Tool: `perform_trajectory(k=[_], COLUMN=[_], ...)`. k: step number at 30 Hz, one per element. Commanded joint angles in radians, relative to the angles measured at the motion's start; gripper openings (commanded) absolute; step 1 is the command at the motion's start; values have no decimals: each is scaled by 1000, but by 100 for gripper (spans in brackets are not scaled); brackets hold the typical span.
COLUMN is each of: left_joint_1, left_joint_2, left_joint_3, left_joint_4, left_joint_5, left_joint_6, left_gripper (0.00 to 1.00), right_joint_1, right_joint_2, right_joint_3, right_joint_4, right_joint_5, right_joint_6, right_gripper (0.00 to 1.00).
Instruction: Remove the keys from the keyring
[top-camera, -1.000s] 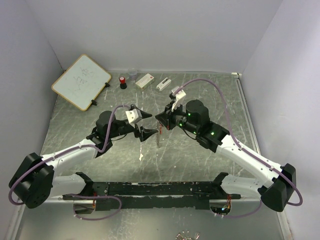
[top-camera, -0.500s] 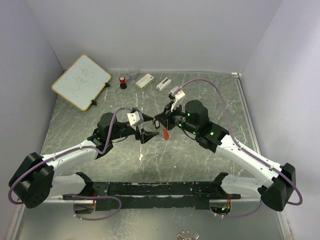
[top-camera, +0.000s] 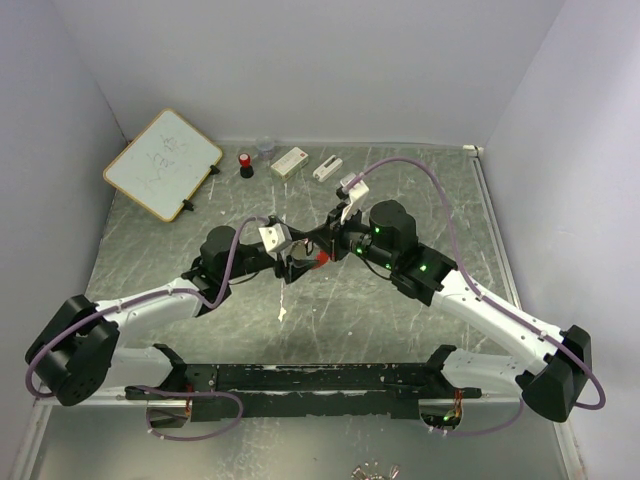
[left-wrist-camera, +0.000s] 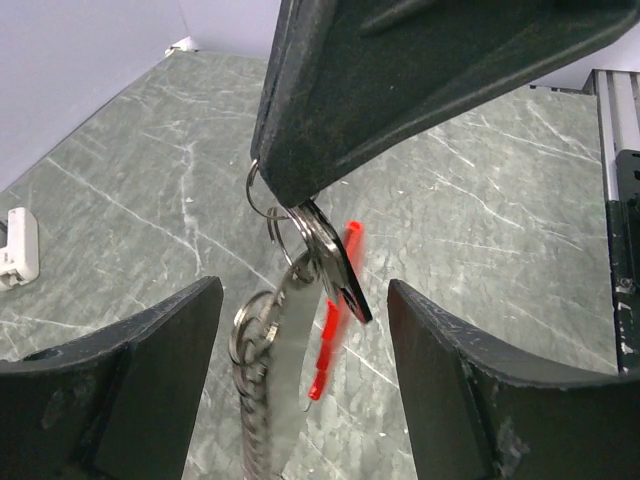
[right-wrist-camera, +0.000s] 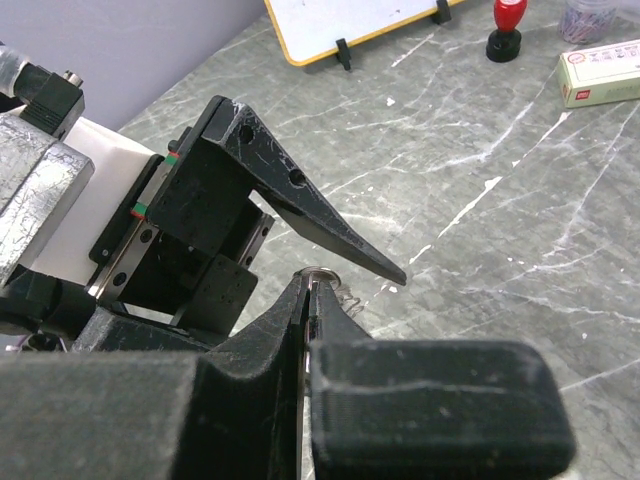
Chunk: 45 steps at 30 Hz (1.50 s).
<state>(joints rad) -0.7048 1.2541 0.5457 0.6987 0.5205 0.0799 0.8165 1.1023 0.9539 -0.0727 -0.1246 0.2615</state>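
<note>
**Change noted.** Since the earlier frame the left gripper has been brought in toward the right gripper. The red clip has swung closer to the two tips.

**Position.** The keyring is held in the air above the middle of the tabletop, hanging from the right gripper's tip. Its jaws are pressed together on a thin wire ring at the top of the bunch. The keys and the chain hang below. The left gripper's jaws stand apart, one finger on each side of the bunch, and no contact is seen.

**Handling, as judged.** The bunch is taken to be light. The chain is limp and apt to swing, while the wire rings are stiff, thin and slippery. A flat key blade is judged the best place to take hold, since the chain and clip would give way.
</note>
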Motion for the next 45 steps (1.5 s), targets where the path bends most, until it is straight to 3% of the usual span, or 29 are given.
perform_trajectory(k=[1,7,19,24,30,37,40,45], left_joint_1=[-12,-12,-17,-21,-21,-22,-22,-21], left_joint_2=[12,20,77,83,71,69,69,68], left_joint_3=[-14,-18,-16,-2,-1,-9,-15,-28], left_joint_4=[98,140,182,137,81,53,50,97], left_joint_5=[-29,-32,16,-14,-65,-72,-61,-39], left_joint_6=[31,47,19,42,75,97,101,90], left_gripper=[78,78,59,32,10,24,43,48], right_joint_1=[10,14,19,19,21,22,22,22], right_joint_2=[-8,-7,-9,-15,-28,-40,-47,-49], right_joint_3=[30,29,34,38,40,36,34,33], right_joint_4=[37,43,46,45,45,48,50,51], right_joint_5=[-17,-20,-14,-5,14,30,35,27], right_joint_6=[7,6,2,-2,-10,-17,-18,-12], right_gripper=[0,0,0,0,0,0,0,0])
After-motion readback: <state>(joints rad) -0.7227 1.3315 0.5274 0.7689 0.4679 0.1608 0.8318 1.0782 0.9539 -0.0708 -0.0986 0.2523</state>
